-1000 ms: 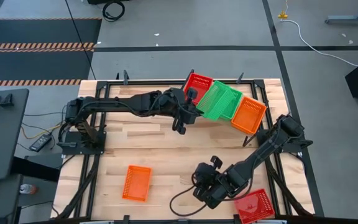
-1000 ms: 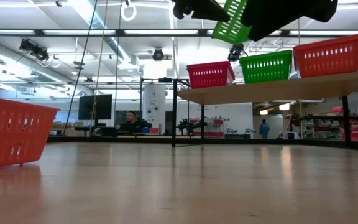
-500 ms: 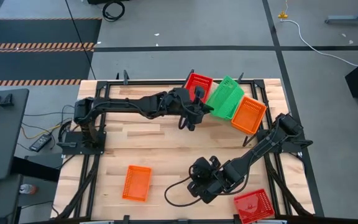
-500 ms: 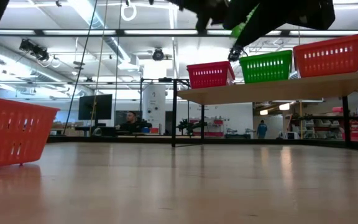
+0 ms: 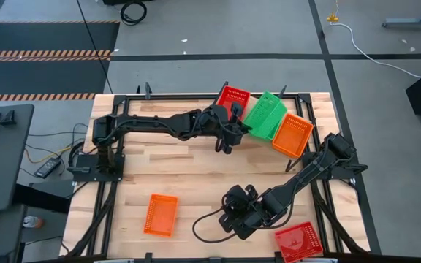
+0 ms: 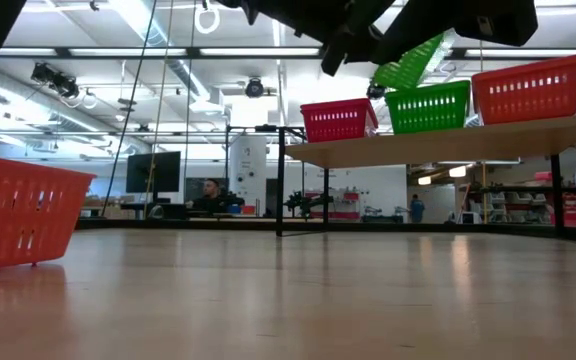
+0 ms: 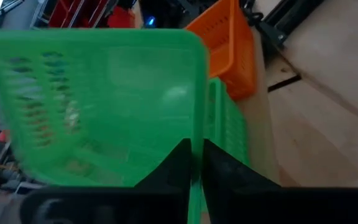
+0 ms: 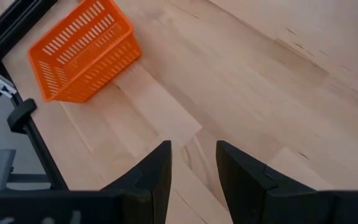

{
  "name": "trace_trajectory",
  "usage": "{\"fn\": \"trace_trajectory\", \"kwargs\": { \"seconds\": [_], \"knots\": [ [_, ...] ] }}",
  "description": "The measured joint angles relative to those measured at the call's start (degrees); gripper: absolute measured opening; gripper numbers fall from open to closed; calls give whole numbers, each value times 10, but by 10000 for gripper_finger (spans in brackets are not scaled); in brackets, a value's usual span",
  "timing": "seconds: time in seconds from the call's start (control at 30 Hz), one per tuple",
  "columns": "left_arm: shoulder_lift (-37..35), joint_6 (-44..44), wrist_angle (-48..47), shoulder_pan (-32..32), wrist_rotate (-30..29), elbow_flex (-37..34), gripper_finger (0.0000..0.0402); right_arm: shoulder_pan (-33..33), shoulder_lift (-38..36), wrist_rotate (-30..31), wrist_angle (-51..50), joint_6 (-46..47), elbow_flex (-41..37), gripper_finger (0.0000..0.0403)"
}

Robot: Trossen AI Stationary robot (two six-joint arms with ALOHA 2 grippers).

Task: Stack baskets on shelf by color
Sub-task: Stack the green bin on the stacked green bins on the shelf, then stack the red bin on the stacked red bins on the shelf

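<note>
Since the earlier frames the left arm has moved its green basket (image 5: 263, 115) a little sideways over the shelf (image 6: 438, 141), and the right arm has drawn back toward the table's middle near edge. Left gripper (image 5: 241, 128) now sits at the shelf's front edge with its jaws closed on the rim of that green basket (image 7: 104, 106), which the low view shows tilted, its lower end resting in a second green basket (image 6: 428, 106) already standing at the shelf's middle. One red basket (image 5: 233, 97) stands at the shelf's left end and one orange basket (image 5: 292, 134) at its right end, each just beside the green pair. Right gripper (image 5: 234, 219) hangs over bare table near the near edge; its jaws stand slightly apart and hold nothing (image 8: 191, 163). A second orange basket (image 5: 160, 215) lies flat on the table toward the near left corner, well apart from both grippers. A second red basket (image 5: 298, 242) lies at the near right corner, close to the right arm's forearm. Other baskets cannot be made out. The table (image 5: 167, 168) between shelf and near edge is light wood planking. Beyond the table, in the low view, a person (image 6: 208, 192) sits far back in the room.
</note>
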Motion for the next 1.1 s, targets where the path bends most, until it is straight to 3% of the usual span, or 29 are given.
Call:
{"fn": "trace_trajectory", "kwargs": {
  "seconds": [0.43, 0.73, 0.9, 1.1],
  "knots": [
    [0, -15, 2, 0, -41, 0, 100, 9, 0, 0, 0, -10, 0, 132],
    [-15, -28, -3, 0, -43, 0, 112, 9, 0, -16, 0, -16, 0, 132],
    [-53, -33, -40, -8, -19, 1, 106, 9, 0, -73, -5, 64, 0, 132],
    [-93, -110, -78, -31, 35, 1, 103, 18, 0, -211, -19, 137, 0, 132]
  ]
}}
